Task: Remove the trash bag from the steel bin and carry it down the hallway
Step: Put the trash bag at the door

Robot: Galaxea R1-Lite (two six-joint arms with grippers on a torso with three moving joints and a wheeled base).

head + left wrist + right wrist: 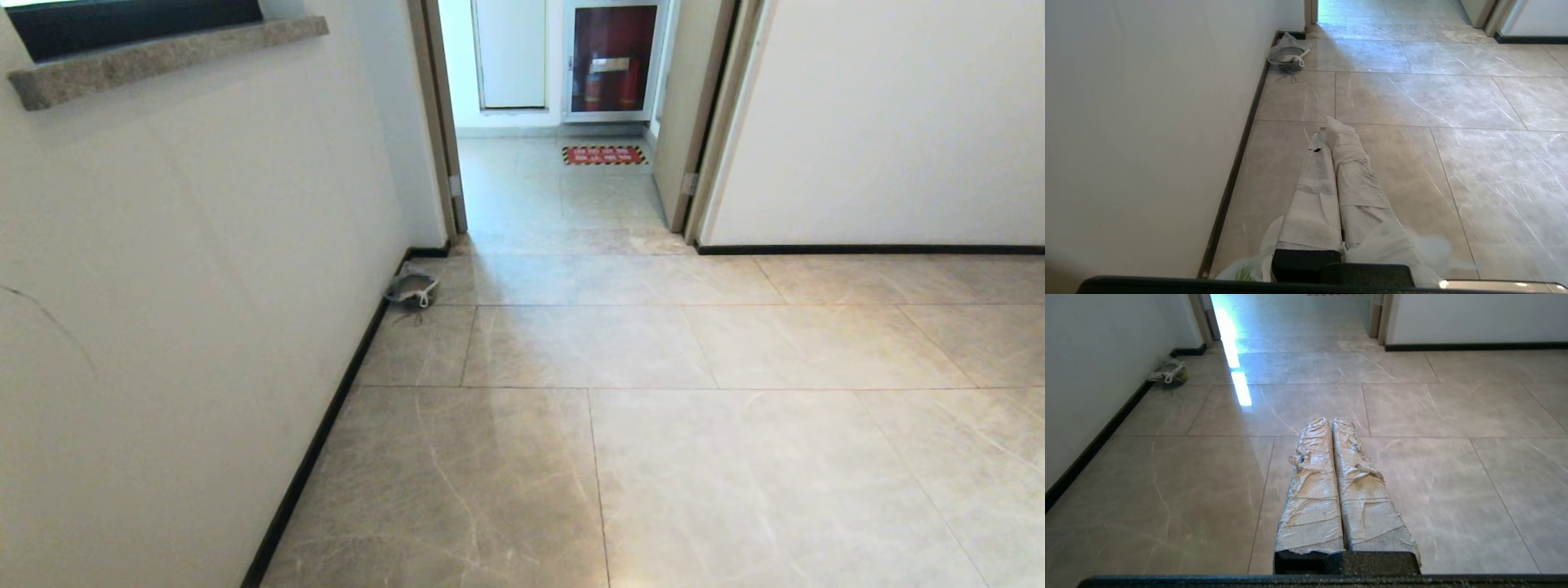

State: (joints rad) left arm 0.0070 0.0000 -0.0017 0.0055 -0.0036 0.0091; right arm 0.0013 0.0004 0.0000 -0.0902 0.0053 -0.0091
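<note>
Your left gripper (1333, 132) has its taped fingers (1314, 192) pressed together, and the trash bag (1392, 245) is bunched around the finger bases: thin white plastic on both sides of them, green print showing at the near left edge by the wrist. The film looks pinched between the fingers near their base, so you've got it clamped there. The bag sits at the near end of the hand; nothing reaches the fingertips. Whatever hangs lower is cut off by the camera housing.

Your right gripper (1331, 422) is closed too, fingers touching along their full length, nothing in them.

Neither arm shows in the head view. You're in the hallway (735, 457): glossy marbled tiles, cream wall with black baseboard (314, 457) on your left, open doorway (563, 122) far ahead. A greyish bag with white straps (412, 290) lies on the floor against the left baseboard, far from both grippers, near the doorway corner. Beyond the doorway you can see a red floor mat (604, 155).
</note>
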